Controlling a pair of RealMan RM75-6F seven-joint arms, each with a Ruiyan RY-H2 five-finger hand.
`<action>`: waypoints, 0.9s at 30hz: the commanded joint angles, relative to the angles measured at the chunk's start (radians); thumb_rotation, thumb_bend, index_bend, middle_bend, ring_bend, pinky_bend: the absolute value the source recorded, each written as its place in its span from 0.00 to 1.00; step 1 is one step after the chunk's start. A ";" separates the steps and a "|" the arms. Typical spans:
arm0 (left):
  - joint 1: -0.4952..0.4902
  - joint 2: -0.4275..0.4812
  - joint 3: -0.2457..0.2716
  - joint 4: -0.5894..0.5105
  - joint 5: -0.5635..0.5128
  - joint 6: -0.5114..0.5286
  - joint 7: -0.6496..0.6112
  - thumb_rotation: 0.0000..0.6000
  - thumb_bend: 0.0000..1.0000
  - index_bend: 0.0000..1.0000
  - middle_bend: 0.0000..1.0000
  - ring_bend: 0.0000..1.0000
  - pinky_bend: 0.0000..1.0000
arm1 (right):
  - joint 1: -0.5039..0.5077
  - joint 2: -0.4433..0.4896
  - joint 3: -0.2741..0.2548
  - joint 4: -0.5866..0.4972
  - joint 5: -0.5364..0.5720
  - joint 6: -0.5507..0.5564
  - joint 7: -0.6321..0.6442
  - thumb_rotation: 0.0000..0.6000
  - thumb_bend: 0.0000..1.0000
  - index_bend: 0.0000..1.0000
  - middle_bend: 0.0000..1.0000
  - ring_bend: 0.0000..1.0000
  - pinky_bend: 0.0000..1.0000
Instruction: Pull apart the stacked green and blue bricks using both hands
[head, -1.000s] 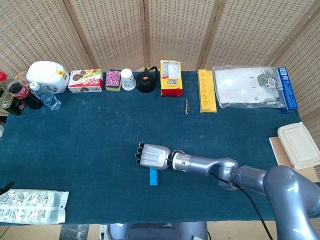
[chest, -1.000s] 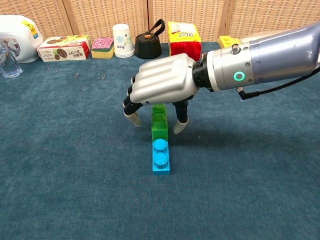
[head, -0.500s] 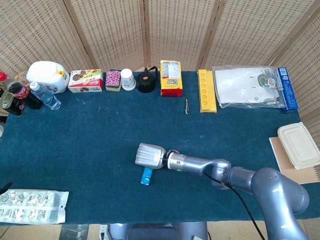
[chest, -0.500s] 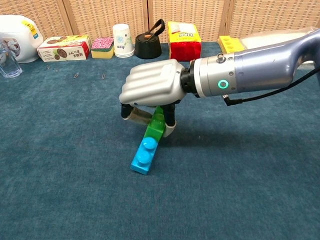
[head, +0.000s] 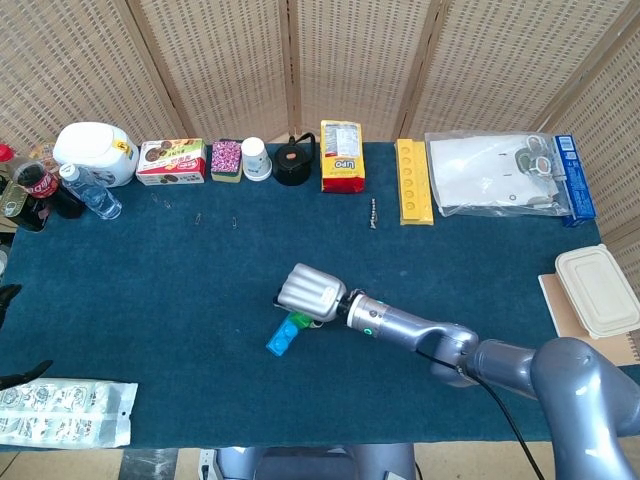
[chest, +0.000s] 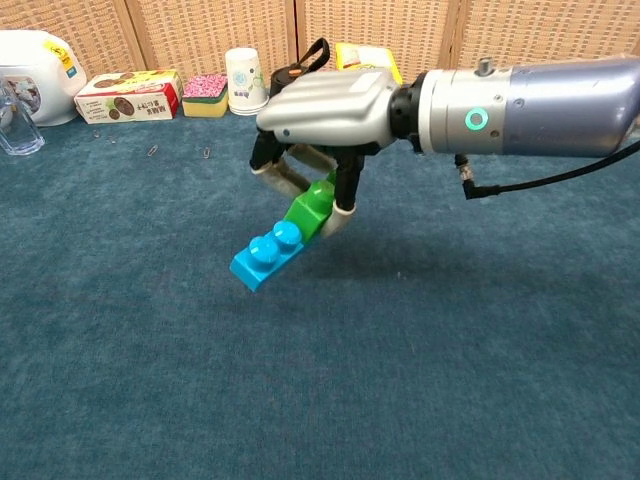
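Chest view: right hand (chest: 325, 110), silver, palm down, fingers curled around the green brick (chest: 312, 208), which it holds clear of the dark teal table cloth (chest: 150, 380). Blue brick (chest: 267, 255) attached to the green brick's lower end, the pair slanting down toward the left of the picture, blue end lowest; the two bricks are not yet parted. Grey forearm with a lit green ring extends to the right edge. Head view: the same right hand (head: 312, 291) near the middle of the table, the green brick (head: 298, 321) peeping from beneath it and the blue brick (head: 279, 341) projecting toward the lower left. Left hand: only dark tips at the left edge of the head view may belong to it; whether spread or closed cannot be told. Back row of the table, left to right in the head view: white jug (head: 97, 151), snack box (head: 171, 161), pink-topped sponge (head: 226, 160), paper cup (head: 256, 158), black kettle (head: 293, 162), yellow packet (head: 342, 155), yellow brick plate (head: 413, 181), clear plastic bag (head: 488, 174). A plastic bottle (head: 88, 191) lies near the jug. Beige lidded container (head: 598, 290) on a brown notebook at the cloth's right edge. Sealed clear packet (head: 62, 412) at lower left corner.
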 joint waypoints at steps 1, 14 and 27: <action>-0.037 0.015 0.009 -0.029 0.044 -0.047 0.014 0.85 0.16 0.10 0.12 0.03 0.19 | -0.064 0.086 0.044 -0.115 0.117 0.000 -0.009 1.00 0.05 0.70 0.68 0.72 0.68; -0.213 -0.002 -0.032 -0.148 0.116 -0.231 0.066 0.85 0.16 0.17 0.15 0.14 0.29 | -0.248 0.344 0.112 -0.522 0.499 0.021 -0.022 1.00 0.05 0.70 0.68 0.73 0.70; -0.397 -0.193 -0.147 -0.123 -0.025 -0.342 0.123 0.85 0.18 0.23 0.18 0.15 0.31 | -0.394 0.452 0.187 -0.733 0.679 0.049 0.198 1.00 0.05 0.70 0.68 0.75 0.71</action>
